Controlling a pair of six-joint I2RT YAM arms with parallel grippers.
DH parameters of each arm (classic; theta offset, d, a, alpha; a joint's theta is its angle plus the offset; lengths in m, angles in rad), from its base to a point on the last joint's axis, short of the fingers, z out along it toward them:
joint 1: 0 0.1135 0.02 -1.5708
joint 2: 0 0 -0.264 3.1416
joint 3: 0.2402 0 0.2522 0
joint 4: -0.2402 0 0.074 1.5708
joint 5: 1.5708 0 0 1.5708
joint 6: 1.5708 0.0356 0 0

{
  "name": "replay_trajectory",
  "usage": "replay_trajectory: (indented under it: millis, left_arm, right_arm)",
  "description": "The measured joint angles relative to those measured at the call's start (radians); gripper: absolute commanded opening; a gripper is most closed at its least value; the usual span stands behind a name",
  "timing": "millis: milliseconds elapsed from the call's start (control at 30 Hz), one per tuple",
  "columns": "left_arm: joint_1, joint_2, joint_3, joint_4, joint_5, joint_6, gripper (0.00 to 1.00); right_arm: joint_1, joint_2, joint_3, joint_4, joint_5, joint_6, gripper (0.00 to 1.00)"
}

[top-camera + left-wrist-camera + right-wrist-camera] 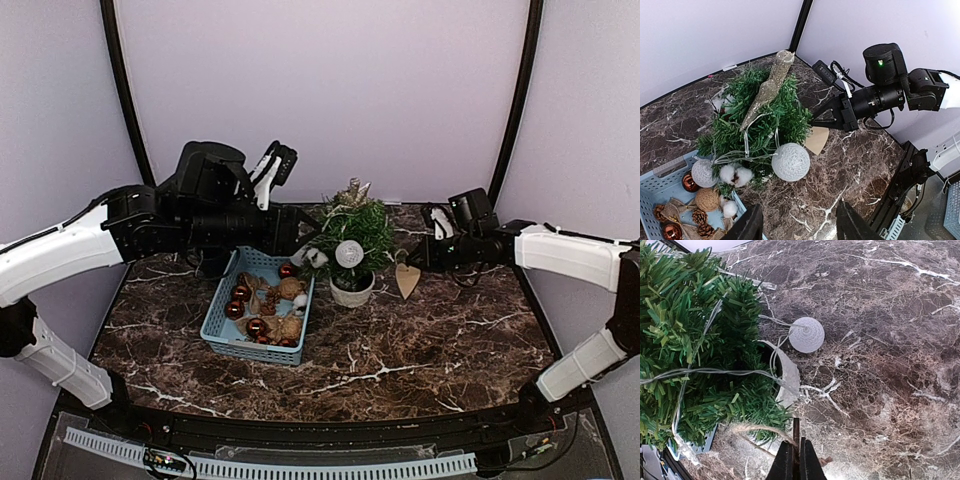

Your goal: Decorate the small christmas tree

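Note:
The small christmas tree (358,232) stands in a white pot (352,292) at mid table, with a gold topper (350,193), a white yarn ball (349,253) and cotton bolls on it. My left gripper (300,232) is open and empty, just left of the tree; in the left wrist view its gripper (800,227) hovers over the marble below the tree (760,115). My right gripper (420,254) is shut on the twine loop (755,429) of a wooden heart (406,280), close to the tree's right side (695,340). I cannot tell whether the heart touches the table.
A blue basket (222,318) left of the tree holds red baubles, pine cones, twine balls and cotton. A clear light string winds through the branches (715,371). The dark marble table ends at flat, pale lilac walls behind.

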Motion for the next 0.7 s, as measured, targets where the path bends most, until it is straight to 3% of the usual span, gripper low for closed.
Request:
replay_trajectory:
  millis: [700]
  left_arm:
    - [0.001,0.0,-0.001,0.0,-0.011,-0.007,0.52]
  right_arm:
    - [-0.04,0.059,0.04,0.022,-0.011,-0.036,0.0]
